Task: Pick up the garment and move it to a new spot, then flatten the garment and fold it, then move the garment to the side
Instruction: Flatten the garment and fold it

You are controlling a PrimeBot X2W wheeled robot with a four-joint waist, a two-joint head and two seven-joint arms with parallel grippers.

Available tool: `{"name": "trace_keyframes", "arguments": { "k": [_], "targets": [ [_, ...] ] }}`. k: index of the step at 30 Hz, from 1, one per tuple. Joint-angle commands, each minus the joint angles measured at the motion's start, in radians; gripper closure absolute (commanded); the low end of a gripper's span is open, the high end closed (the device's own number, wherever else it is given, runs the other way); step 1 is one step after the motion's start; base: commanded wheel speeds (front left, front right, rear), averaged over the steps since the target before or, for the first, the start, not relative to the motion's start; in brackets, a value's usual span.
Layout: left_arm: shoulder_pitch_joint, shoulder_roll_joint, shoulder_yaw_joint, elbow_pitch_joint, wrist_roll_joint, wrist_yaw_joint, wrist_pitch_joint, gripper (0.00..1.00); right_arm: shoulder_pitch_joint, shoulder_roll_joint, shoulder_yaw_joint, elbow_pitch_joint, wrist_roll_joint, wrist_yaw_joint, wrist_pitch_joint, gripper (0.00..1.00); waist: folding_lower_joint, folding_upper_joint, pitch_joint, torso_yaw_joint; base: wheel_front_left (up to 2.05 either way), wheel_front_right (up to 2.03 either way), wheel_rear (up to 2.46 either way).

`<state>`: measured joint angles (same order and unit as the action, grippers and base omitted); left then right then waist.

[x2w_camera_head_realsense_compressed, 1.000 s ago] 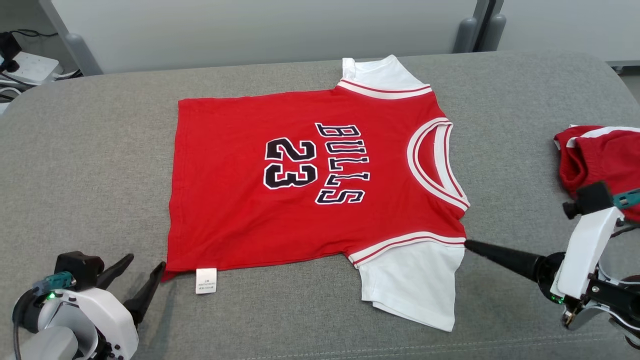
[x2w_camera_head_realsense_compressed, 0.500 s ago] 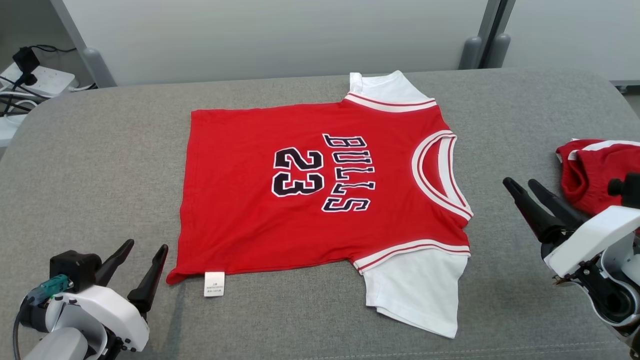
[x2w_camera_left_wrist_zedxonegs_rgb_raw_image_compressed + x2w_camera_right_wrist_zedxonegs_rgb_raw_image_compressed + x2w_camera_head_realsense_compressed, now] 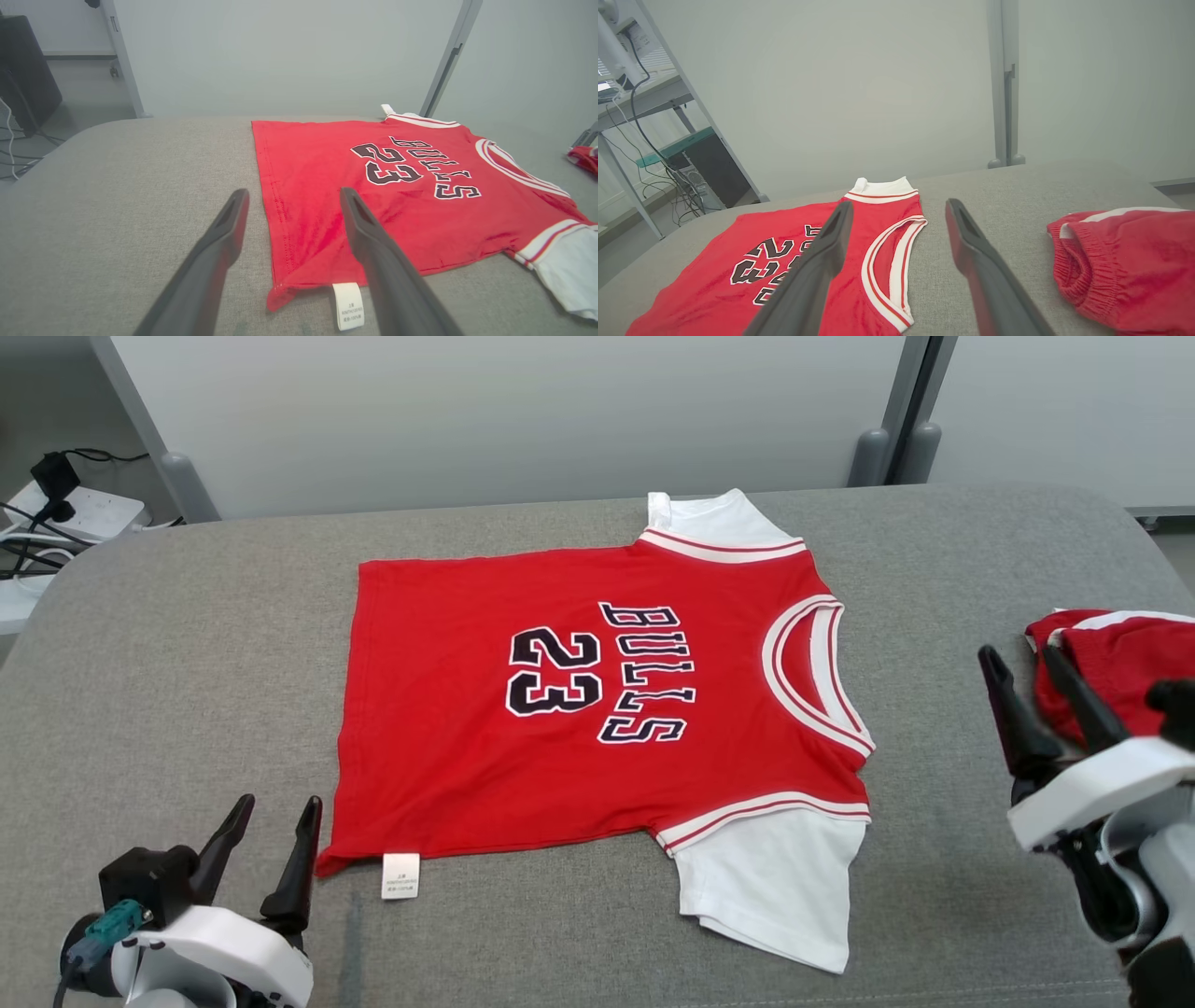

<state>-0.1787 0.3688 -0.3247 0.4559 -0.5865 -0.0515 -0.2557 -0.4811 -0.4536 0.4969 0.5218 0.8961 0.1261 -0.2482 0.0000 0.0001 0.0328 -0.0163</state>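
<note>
The garment is a red jersey with white sleeves, "BULLS 23" in black, spread flat on the grey cushioned surface, neck toward the right; it also lies ahead in the left wrist view and the right wrist view. My left gripper stands open just left of the hem corner and its white tag, touching nothing. My right gripper is open too, empty, right of the neckline and clear of the jersey.
A second red garment lies crumpled at the surface's right edge, close behind my right fingers. A power strip with cables sits off the far left corner. A pale wall panel with metal posts backs the surface.
My right gripper has swung off the sleeve's edge, back to the right, fingers now pointing up. The left gripper rose slightly. The head camera tilted, shifting the whole scene down.
</note>
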Motion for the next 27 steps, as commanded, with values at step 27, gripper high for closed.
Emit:
{"name": "trace_keyframes", "arguments": {
  "k": [27],
  "targets": [
    [0.137, -0.225, 0.351, -0.046, 0.247, -0.071, -0.006, 0.0, 0.351, 0.284, -0.351, -0.114, -0.55, 0.005, -0.013, 0.0, 0.0, -0.0001, -0.052, 0.009, 0.0, 0.0, 0.0]
  ]
}}
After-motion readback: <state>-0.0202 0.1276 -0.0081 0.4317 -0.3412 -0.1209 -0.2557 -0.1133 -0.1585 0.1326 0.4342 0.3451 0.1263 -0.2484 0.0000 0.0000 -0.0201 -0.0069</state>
